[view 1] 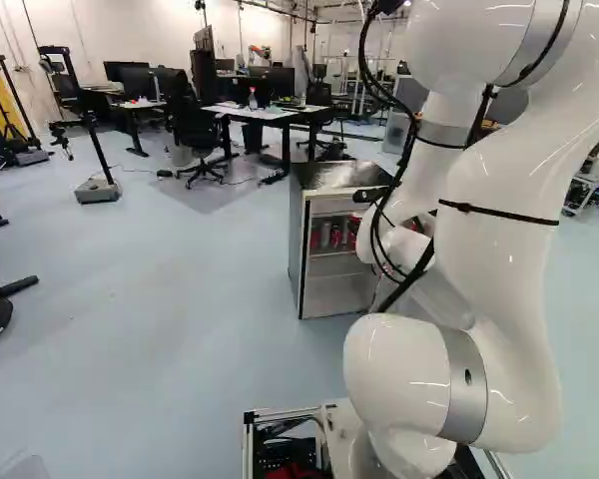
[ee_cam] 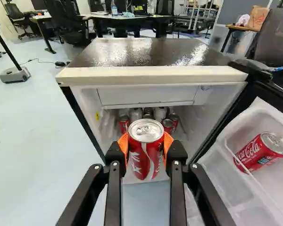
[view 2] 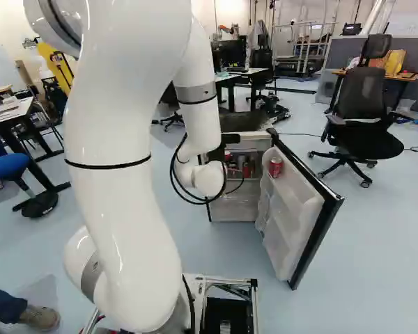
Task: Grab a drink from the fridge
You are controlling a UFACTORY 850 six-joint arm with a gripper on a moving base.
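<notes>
Clasping a red can (ee_cam: 145, 165) from both sides, the gripper (ee_cam: 146, 147) stood partly open before the fridge (ee_cam: 151, 75). The door (view 2: 296, 202) hung wide.

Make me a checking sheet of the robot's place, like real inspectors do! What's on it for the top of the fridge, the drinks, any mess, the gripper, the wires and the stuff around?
Surface: fridge top dark and shiny.
Job's things: red can held upright; fridge door open; more cans inside, another can in the door shelf.
Clutter: small black thing on the floor.
Gripper: fingers shut on the red can.
Cables: black cables loop loosely beside the arm.
Surroundings: office chair, desks.
</notes>
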